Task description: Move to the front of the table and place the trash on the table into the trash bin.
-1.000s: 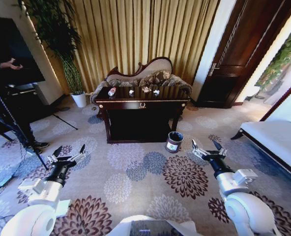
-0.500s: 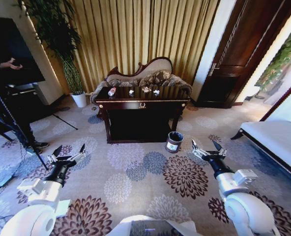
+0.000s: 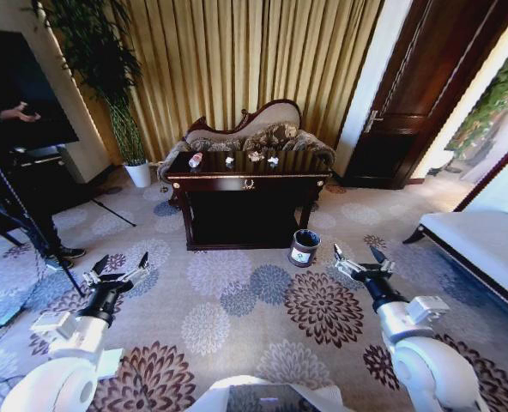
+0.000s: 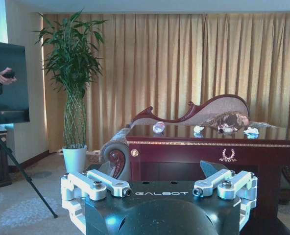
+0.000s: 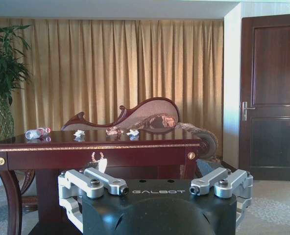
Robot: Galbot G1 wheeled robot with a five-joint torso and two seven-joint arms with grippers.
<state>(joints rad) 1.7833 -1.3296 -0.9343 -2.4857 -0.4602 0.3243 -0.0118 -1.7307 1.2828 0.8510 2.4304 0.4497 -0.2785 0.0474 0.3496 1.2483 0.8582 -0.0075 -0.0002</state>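
The dark glossy table (image 3: 247, 178) stands a few steps ahead across the carpet. On its top lie a clear bottle (image 3: 195, 160) with a red cap at the left end and small white crumpled pieces (image 3: 229, 160) (image 3: 273, 160) toward the middle. The round dark trash bin (image 3: 304, 247) sits on the floor by the table's front right leg. My left gripper (image 3: 123, 258) and right gripper (image 3: 355, 251) hover high over the carpet, both open and empty. The wrist views show the table (image 4: 208, 147) (image 5: 96, 147), the bottle (image 4: 158, 128) (image 5: 36, 133) and the paper (image 4: 198, 129) (image 5: 79, 132) at tabletop level.
A floral sofa (image 3: 254, 129) backs the table against gold curtains. A potted plant (image 3: 127, 129) and a tripod (image 3: 22, 225) stand at the left. A dark door (image 3: 426, 94) and a white bench (image 3: 481, 249) are on the right. Patterned carpet lies open ahead.
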